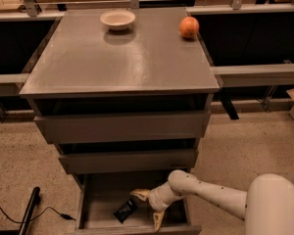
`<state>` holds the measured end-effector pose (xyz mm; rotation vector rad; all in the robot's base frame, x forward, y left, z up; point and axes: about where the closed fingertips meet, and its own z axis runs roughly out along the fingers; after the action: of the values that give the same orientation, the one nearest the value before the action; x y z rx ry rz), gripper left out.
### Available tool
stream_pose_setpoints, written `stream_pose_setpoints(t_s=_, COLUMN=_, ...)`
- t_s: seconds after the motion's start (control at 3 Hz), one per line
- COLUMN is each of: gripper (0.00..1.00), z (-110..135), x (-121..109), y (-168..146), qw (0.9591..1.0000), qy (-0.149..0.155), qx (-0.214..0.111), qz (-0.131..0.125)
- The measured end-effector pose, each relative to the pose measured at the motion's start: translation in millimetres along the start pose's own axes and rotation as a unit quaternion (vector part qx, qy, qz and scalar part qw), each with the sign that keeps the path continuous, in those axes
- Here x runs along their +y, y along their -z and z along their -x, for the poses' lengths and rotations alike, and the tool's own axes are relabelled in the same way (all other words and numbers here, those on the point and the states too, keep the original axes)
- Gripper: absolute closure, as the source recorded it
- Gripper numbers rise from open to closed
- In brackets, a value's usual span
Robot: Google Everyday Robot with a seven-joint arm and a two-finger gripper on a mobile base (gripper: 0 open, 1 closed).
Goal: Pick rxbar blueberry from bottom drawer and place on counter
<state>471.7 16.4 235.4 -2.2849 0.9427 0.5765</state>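
Down in the bottom drawer, the wide-spread hand likely needed to shift left and straddle the bar.

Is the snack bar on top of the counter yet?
No, the snack bar lies in the bottom drawer, with the gripper open right beside it.

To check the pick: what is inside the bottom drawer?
The drawer holds the rxbar, lying flat, and the open gripper beside it. The arm covers the drawer's right part.
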Motion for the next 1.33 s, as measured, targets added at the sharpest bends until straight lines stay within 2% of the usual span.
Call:
stream_pose_setpoints(t_s=0.33, gripper=0.00, z=-9, x=-14, y=0, qw=0.9972, qy=-0.056, qx=-0.019, qz=-0.046)
stream_pose_setpoints(t_s=0.67, gripper=0.00, z=-13, x=-29, y=2, qw=0.9825, qy=-0.144, qx=-0.042, qz=-0.110)
stream_pose_setpoints(t_s=1.0, gripper=0.00, z=-19, x=-40, y=1, qw=0.9589, qy=-0.234, qx=-0.064, qz=-0.147)
stream_pose_setpoints(t_s=1.33, gripper=0.00, z=-29, x=-45, y=-15, qw=0.9376, qy=-0.298, qx=-0.088, qz=-0.155)
